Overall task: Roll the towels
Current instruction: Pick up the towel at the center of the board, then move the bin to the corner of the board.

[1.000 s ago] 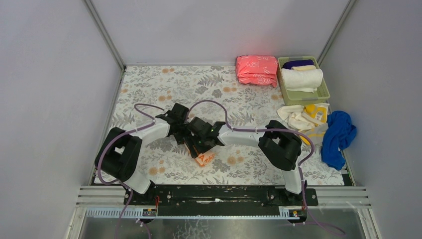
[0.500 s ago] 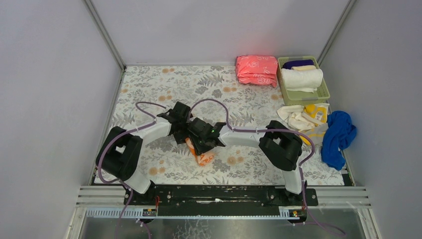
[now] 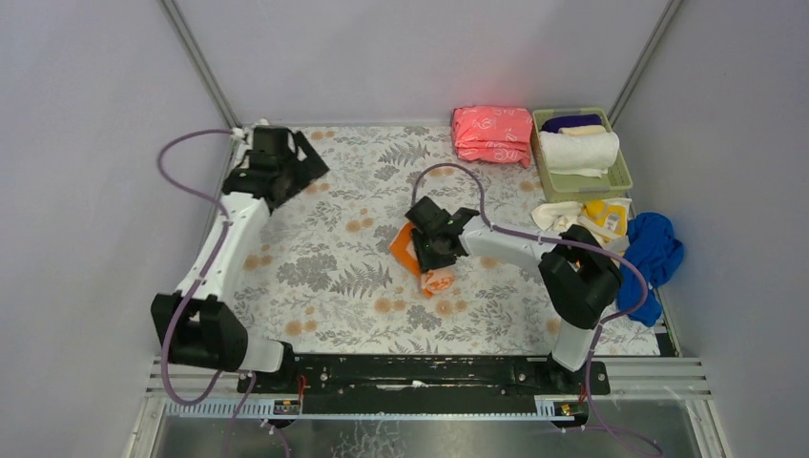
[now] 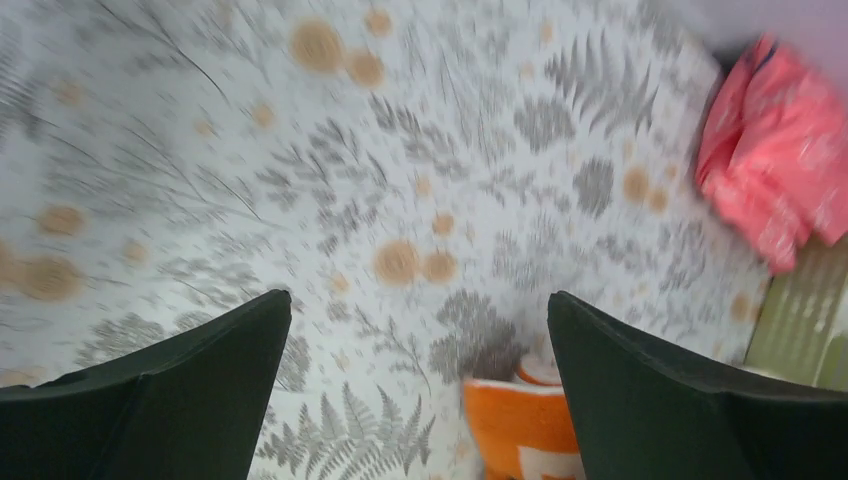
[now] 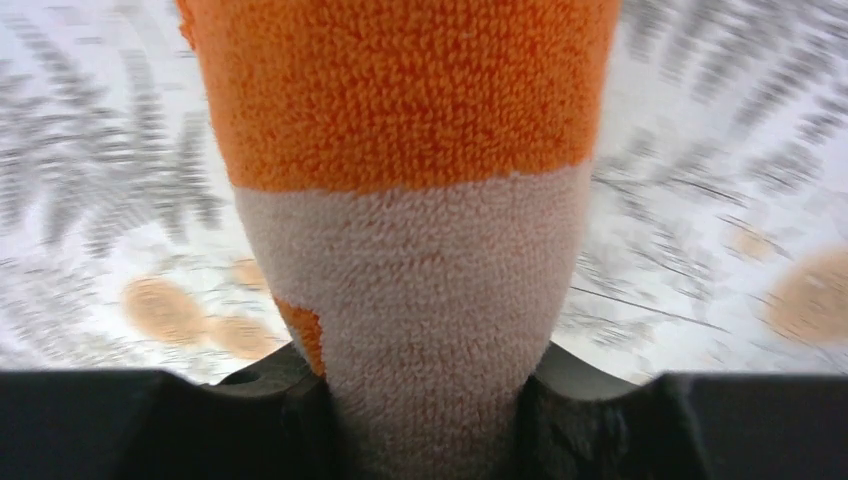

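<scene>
Right gripper, over the middle of the flat floral table, pinched the orange towel, a nubby terry roll with a white band, its arm bent leftward. Left gripper gaped wide near the far-left corner.

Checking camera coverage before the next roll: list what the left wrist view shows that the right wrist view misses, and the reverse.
Left wrist only: the left hand open and empty above the table, the pink stack at upper right, and a strip of the green basket below it. Right wrist only: the right hand clamped on the orange towel, close enough to show its white band. Both: the orange towel and the floral cloth.
</scene>
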`<state>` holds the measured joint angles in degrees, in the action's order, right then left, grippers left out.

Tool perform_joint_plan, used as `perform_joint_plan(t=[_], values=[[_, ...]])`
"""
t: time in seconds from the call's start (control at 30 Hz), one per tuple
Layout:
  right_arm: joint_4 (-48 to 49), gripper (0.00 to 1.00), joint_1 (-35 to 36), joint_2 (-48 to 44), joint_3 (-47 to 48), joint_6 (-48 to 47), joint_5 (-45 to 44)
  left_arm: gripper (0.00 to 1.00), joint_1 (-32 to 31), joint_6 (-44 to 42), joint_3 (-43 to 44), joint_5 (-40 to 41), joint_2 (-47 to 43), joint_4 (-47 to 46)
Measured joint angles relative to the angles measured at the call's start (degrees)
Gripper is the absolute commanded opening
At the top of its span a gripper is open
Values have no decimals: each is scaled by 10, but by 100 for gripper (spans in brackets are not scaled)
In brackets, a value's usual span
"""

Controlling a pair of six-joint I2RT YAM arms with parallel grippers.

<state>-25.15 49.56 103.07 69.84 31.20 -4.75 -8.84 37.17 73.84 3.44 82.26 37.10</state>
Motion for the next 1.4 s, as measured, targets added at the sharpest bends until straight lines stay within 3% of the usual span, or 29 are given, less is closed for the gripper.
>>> perform_joint_plan(t=[0.1,0.33,0.7,0.87,1.07,1.4], values=[[-54,1,-36,-3,-2,-7,-21,100,42,-18,17,30,-42,1],[-164,0,-118,-33,64,-33,-73,100,41,-50,-34,38,-51,7],[-286,0,-402,-36,243,9,-195,100,41,-75,-83,43,-67,11],[-362,0,-486,34,387,86,-254,100,41,-75,-88,40,-67,11],[-449,0,-525,168,553,172,-301,100,41,-75,-89,40,-66,11],[-450,0,-568,291,589,225,-295,100,41,-76,-90,40,-44,11]])
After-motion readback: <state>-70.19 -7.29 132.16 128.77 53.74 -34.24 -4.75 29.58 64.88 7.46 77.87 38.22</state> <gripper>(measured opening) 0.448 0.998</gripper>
